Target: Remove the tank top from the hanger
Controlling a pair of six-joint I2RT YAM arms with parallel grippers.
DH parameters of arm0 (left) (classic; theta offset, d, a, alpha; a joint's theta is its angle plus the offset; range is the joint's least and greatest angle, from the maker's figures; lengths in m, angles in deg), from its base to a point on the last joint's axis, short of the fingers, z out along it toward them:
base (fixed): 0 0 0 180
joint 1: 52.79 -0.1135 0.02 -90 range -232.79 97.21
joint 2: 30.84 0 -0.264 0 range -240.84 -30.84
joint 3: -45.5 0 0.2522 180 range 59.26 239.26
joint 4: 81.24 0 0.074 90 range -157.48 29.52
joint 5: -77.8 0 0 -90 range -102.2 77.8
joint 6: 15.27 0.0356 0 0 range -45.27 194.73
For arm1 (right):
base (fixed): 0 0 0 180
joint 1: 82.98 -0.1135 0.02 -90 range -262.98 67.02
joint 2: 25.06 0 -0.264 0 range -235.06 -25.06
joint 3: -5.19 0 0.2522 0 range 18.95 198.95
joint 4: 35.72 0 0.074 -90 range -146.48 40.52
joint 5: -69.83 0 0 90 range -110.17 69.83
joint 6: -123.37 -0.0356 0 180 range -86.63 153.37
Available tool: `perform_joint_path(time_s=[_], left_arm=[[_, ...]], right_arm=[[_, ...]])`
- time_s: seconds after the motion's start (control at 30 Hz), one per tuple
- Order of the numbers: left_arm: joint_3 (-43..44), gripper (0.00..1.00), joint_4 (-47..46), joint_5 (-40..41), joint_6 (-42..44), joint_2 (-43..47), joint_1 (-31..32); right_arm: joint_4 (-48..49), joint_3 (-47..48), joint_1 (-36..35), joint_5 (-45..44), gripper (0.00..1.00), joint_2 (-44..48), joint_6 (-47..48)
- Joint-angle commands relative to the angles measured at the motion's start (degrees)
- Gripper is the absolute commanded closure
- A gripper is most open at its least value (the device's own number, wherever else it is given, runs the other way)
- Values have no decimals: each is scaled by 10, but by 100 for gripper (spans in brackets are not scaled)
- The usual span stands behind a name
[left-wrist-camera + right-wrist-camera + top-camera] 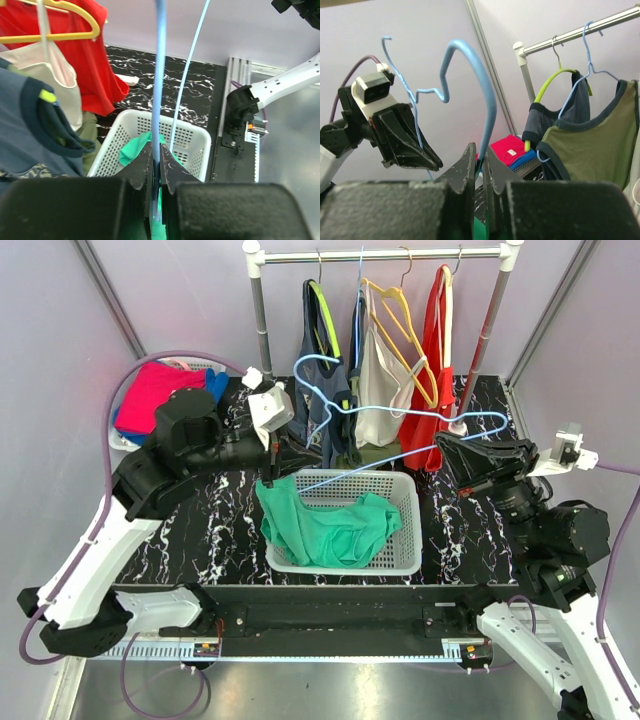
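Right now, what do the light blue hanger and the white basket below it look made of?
Light blue thin-rod hanger: probably coated wire or plastic; slender, smooth, evenly coloured, faint sheen.
White perforated basket: moulded plastic, matte to satin; uniform grid of holes, solid rim.

Glossy blue hanger [160, 75], white plastic basket [405, 540], green cloth tank top [320, 525]

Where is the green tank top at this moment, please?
In the top view, the green tank top hangs at the left gripper, over the white basket at table centre, beneath the blue hanger.
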Motion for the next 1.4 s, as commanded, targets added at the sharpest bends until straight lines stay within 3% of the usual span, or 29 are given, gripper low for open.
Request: perform_joint_path(time_s=[0.0,0.17,0.33,0.4,0.43,0.5,0.53,0.7,0.8,0.87,1.0,1.37], left_arm=[[7,99,-50,-51,-43,-20,13],[32,100,-61,-47,-48,-54,20],[148,100,-64,-42,-39,-130,38],[215,100,-64,-40,-42,-154,40],[239,100,-64,-40,-47,-179,40],[268,100,-64,-37,-48,-195,41],[286,100,-65,-38,-48,-205,40],[263,100,-79,-41,-71,-201,41],[257,100,-88,-30,-78,-198,41],[272,100,-92,-24,-79,-205,40],[290,100,-92,-20,-79,-218,40],[345,100,-111,14,-94,-259,41]], right_arm=[[4,20,-1,-14,94,-13,22],[0,26,-1,-19,94,-14,27],[-14,41,-1,-29,86,-16,41],[-31,44,0,-37,76,-7,47],[-37,43,0,-48,60,-1,50],[-59,35,-1,-58,48,18,56],[-69,31,0,-64,36,24,61],[-138,25,-1,-47,20,47,75],[-140,18,-1,14,13,43,74],[-132,5,-1,81,0,23,59],[-78,-33,0,142,0,-10,35],[-81,-19,-5,147,0,-94,117]])
